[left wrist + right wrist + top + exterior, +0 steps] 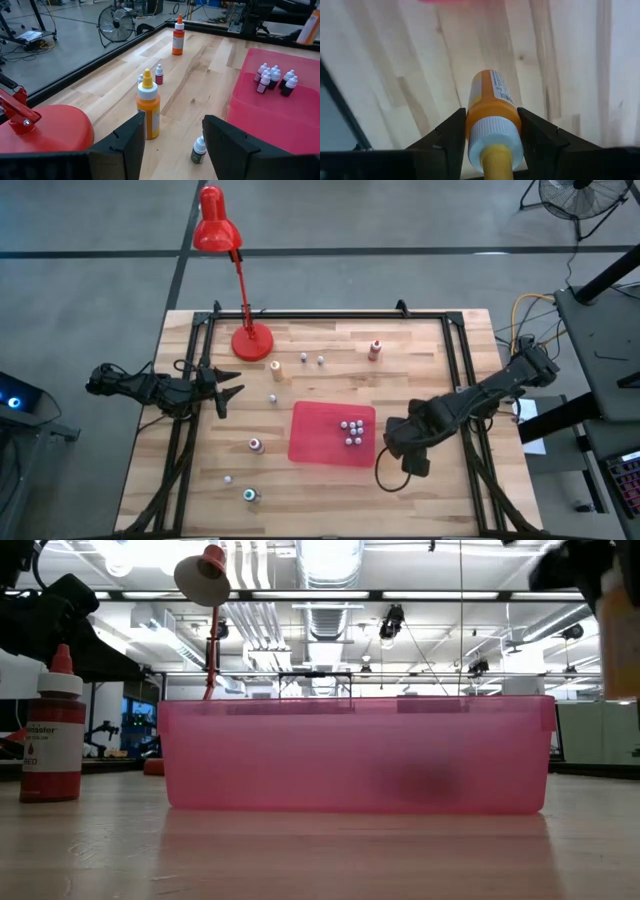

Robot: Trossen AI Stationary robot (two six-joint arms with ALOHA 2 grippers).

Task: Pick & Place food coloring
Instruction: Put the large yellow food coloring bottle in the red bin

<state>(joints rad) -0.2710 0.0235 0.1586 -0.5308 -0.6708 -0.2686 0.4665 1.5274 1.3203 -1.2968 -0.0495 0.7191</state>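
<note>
The food coloring is a set of small bottles. Several tiny white-capped ones [352, 430] stand in the red tray [310, 445]. Others stand loose on the wooden table: an orange one [149, 107], a red one [52, 730], a green-topped one [250, 495]. My right gripper [492, 145] hangs just right of the tray, pointing down, shut on an orange bottle with a white cap [492, 100]. My left gripper [172, 145] waits open at the table's left side, near the lamp's base. My right gripper pinches the orange bottle between its two fingers at the top of its body, just under the white cap [492, 117]. The fingers [445, 137] come from above, pointing down. The bottle hangs upright, cap up, lifted clear of the table [622, 640].
A red desk lamp [215, 230] stands with its round base [252, 342] at the table's far left. A black frame [330, 316] runs along the table's edges. Bare wood lies near the front edge and right of the tray.
</note>
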